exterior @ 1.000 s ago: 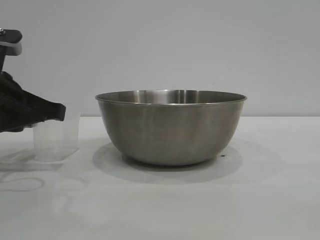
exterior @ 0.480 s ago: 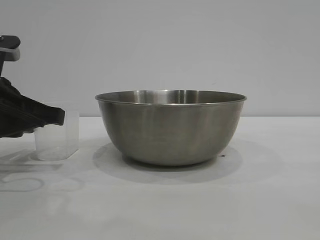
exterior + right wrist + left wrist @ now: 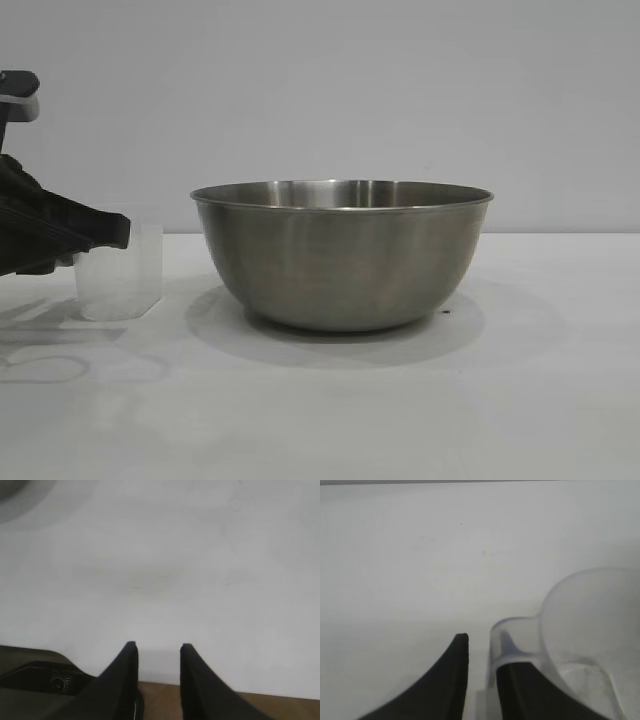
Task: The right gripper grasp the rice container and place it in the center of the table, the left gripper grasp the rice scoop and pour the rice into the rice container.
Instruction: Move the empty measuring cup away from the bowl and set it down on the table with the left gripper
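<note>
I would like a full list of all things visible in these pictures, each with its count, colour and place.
rice container: one, brushed steel, centre of the table.
rice scoop: one, clear plastic, upright on the table beside the container, at the exterior view's left; no rice visible inside.
table: one, white, beneath everything.
wall: one, pale grey, behind the table.
left gripper: one, black, at the scoop's handle, fingers slightly apart.
right gripper: one, black, above bare table near its edge, fingers apart, holding nothing.

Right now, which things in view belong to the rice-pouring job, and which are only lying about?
Job: large round steel bowl; small clear plastic measuring cup, upright on the white table; left gripper at its handle; right gripper, parked over bare table.

Lying about: tiny dark speck beside the bowl.
</note>
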